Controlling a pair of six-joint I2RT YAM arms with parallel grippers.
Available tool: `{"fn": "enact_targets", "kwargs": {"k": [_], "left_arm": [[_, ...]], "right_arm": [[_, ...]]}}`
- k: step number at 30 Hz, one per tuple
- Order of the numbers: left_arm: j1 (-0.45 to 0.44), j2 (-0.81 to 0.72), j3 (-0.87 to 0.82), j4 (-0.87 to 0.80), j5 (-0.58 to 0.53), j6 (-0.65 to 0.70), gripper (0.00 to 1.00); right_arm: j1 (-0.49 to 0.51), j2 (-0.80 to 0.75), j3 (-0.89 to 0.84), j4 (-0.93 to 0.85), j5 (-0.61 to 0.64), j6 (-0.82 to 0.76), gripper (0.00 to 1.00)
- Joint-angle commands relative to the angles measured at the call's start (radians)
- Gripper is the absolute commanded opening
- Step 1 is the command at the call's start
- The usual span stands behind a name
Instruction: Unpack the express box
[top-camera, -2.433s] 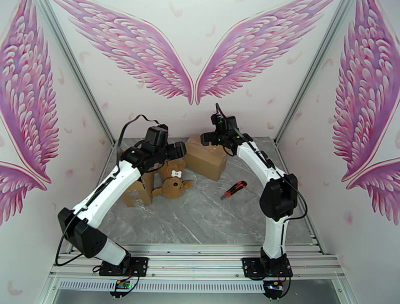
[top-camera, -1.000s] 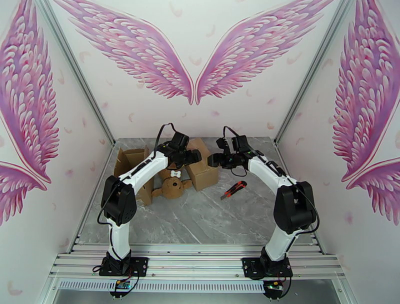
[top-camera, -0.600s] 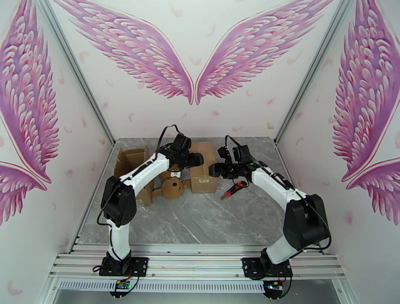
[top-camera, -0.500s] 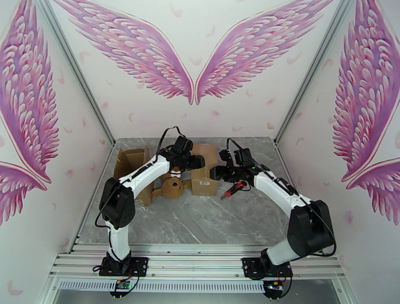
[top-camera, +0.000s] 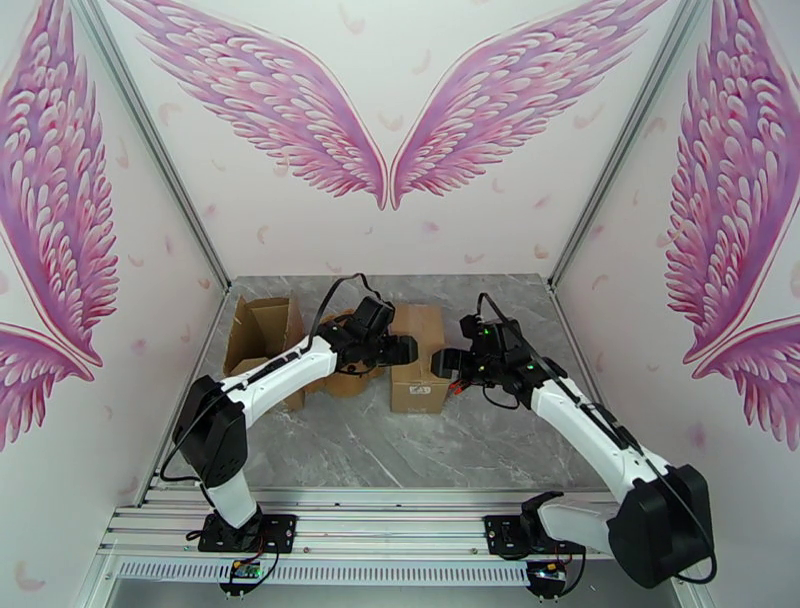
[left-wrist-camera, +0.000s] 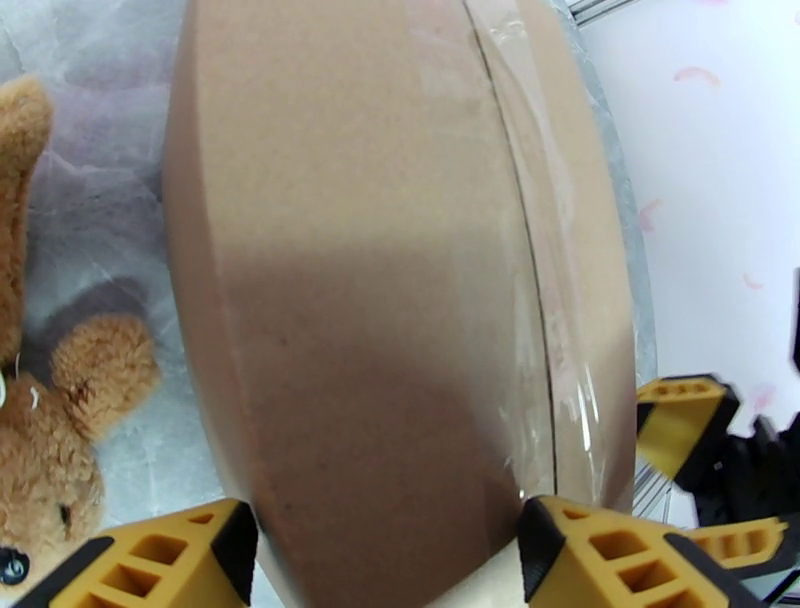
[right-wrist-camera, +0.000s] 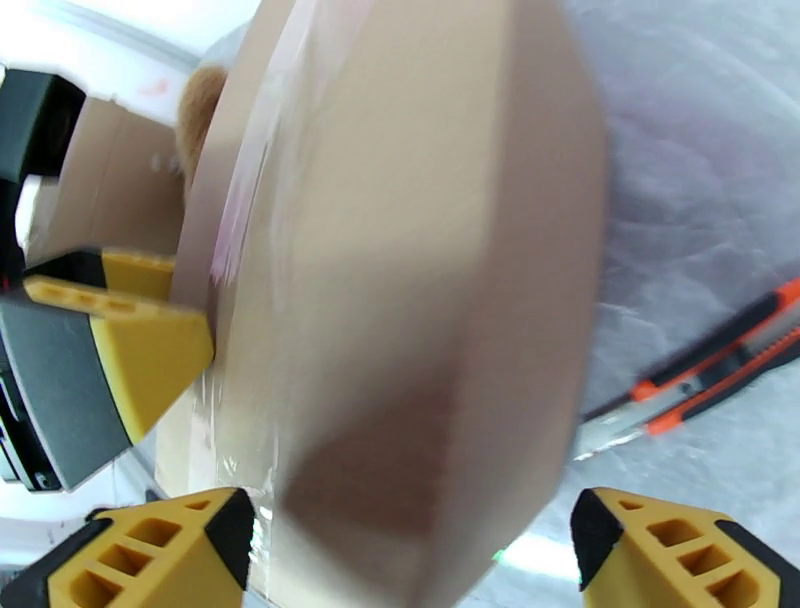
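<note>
The express box (top-camera: 418, 360) is a sealed brown carton with clear tape along its seam, lying near the table's middle. My left gripper (top-camera: 403, 350) is open at the box's left side; in the left wrist view its yellow fingers (left-wrist-camera: 160, 560) stand wide apart over the carton (left-wrist-camera: 380, 280). My right gripper (top-camera: 446, 362) straddles the box's right end, open. In the right wrist view (right-wrist-camera: 415, 545) a gap shows between one finger (right-wrist-camera: 680, 550) and the carton (right-wrist-camera: 420, 260).
A brown teddy bear (left-wrist-camera: 60, 440) lies just left of the box, partly under my left arm. An opened empty carton (top-camera: 262, 335) stands at the left. A red-and-black utility knife (right-wrist-camera: 700, 370) lies on the marble right of the box.
Both arms have pulled the box nearer and turned it lengthwise. The right gripper's jaws have spread wider and stand off the box. The left gripper has closed a little.
</note>
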Motion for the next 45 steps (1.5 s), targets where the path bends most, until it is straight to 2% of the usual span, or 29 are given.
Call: {"fn": "enact_targets", "kwargs": {"k": [1,4,6,9,12,17,26,38,45], "left_arm": [[0.008,-0.055,-0.010,-0.057,-0.052,0.038,0.74],[0.015,-0.061,0.020,-0.079,-0.074,0.071,0.74],[0.018,-0.066,0.034,-0.079,-0.079,0.092,0.74],[0.019,-0.073,0.056,-0.082,-0.084,0.124,0.75],[0.019,-0.080,0.071,-0.083,-0.086,0.148,0.76],[0.020,-0.086,0.083,-0.089,-0.105,0.185,0.77],[0.030,-0.101,0.071,-0.079,-0.132,0.220,0.78],[0.051,-0.096,0.044,-0.066,-0.121,0.214,0.79],[0.055,-0.093,0.039,-0.071,-0.122,0.210,0.79]], "right_arm": [[-0.007,-0.116,-0.033,-0.004,0.207,0.023,0.97],[-0.046,-0.162,-0.060,-0.023,0.315,0.081,0.95],[-0.086,-0.134,-0.058,-0.074,0.352,0.141,0.92],[-0.128,-0.046,-0.056,-0.115,0.348,0.215,0.89],[-0.131,0.076,-0.035,-0.118,0.350,0.267,0.79],[-0.130,0.229,-0.007,-0.054,0.363,0.322,0.69],[-0.129,0.429,0.072,-0.034,0.355,0.399,0.67],[-0.128,0.583,0.142,0.020,0.348,0.442,0.67],[-0.122,0.643,0.151,0.045,0.345,0.456,0.59]]}}
